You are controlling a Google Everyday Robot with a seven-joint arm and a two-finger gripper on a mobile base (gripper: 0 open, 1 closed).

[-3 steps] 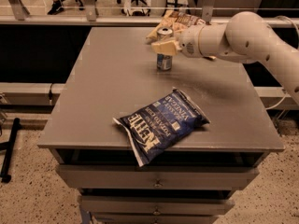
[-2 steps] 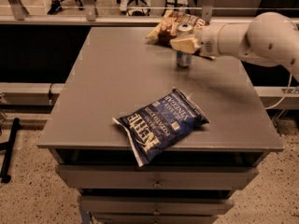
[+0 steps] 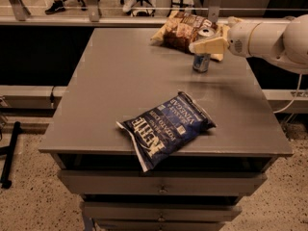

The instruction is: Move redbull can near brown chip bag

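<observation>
The redbull can [image 3: 201, 62], slim, silver and blue, stands upright on the grey table [image 3: 120, 81] at the far right. My gripper [image 3: 205, 45] reaches in from the right and is open around the can's upper half, with one cream finger [image 3: 211, 46] crossing its front. The brown chip bag [image 3: 179, 30], crinkly brown and cream, lies at the table's far edge just behind and left of the can, a few centimetres from it.
A dark blue Kettle chip bag [image 3: 166, 126] lies near the table's front edge. My white arm [image 3: 269, 35] stretches over the right edge. A rail [image 3: 96, 20] and chair legs stand behind the table. Drawers [image 3: 159, 186] sit below the tabletop.
My gripper has carried the redbull can to the right along the far side of the table, ending beside the brown chip bag's right end.
</observation>
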